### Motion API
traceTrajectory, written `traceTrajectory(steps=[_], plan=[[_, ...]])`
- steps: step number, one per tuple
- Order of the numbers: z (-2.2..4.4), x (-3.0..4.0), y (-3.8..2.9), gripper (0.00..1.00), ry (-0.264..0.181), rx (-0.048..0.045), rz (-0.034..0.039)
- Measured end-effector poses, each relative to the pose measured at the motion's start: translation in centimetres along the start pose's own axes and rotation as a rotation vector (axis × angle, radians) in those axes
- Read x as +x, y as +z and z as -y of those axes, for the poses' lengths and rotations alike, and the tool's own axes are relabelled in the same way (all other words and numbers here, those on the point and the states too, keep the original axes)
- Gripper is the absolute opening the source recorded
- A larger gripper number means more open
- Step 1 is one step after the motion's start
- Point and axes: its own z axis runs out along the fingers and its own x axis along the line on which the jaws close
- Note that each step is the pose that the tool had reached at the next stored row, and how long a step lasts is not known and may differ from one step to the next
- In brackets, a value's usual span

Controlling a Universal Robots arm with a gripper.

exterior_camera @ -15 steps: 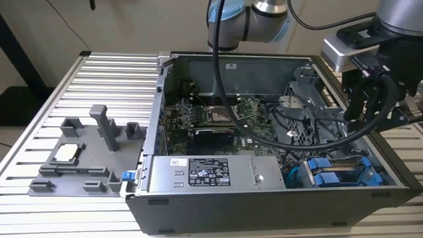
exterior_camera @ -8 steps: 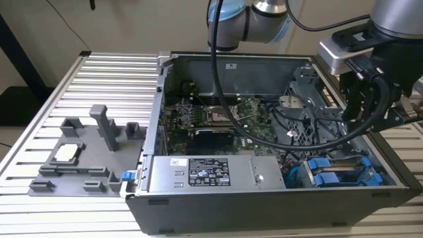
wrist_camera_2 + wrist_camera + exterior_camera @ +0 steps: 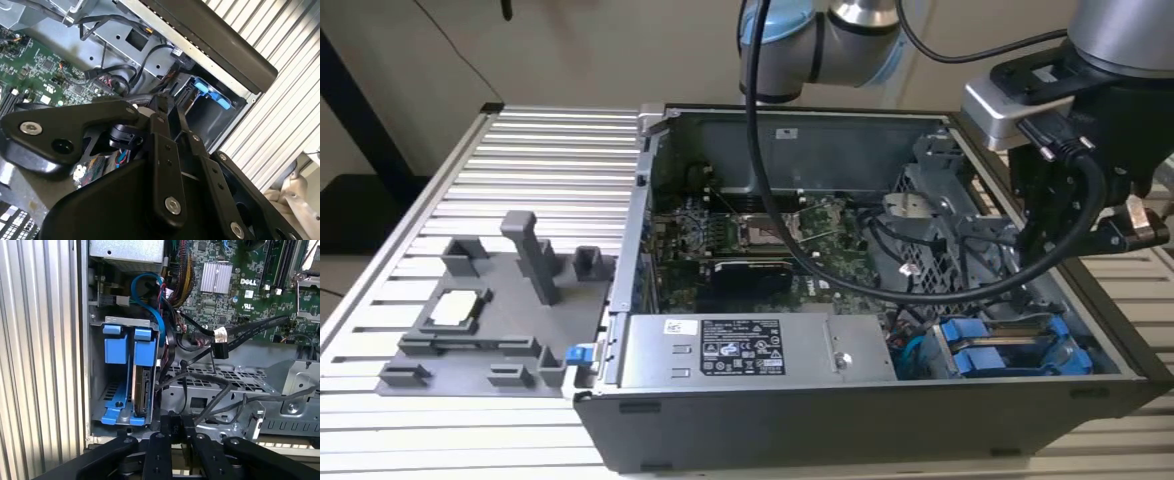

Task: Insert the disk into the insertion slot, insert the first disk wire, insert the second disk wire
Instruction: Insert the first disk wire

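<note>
The disk (image 3: 142,390) is sitting on edge in its blue carrier inside the slot (image 3: 127,321), at the near corner of the case (image 3: 854,420) on the exterior view's right. The jaws are hovering by the neighbouring perforated cage (image 3: 260,377) and are drawn close together; I cannot tell whether they are pinching anything. A black wire (image 3: 220,342) with a white tag is lying across the cage.

A: Where does my exterior view sit?
B: High, beside the open case (image 3: 854,425), looking down across the worktop (image 3: 547,140).
A: My wrist views?
B: Both close, looking into it past the gripper (image 3: 173,426) (image 3: 162,104) — they share the blue disk carriers (image 3: 142,352) (image 3: 212,94) and motherboard (image 3: 235,277) (image 3: 45,65).
</note>
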Motion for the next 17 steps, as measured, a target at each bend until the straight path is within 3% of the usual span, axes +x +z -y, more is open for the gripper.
traceTrajectory(steps=[6, 8, 11, 17], plan=[[0.00, -0.01, 0.00, 0.19, 0.000, -0.0001, -0.0001], [0.11, 0.00, 0.03, 0.19, 0.000, -0.0061, 0.0002], [0.56, 0.04, 0.15, 0.19, 0.002, -0.0354, 0.0025], [1.55, 0.14, 0.41, 0.19, 0.005, -0.1037, 0.0079]])
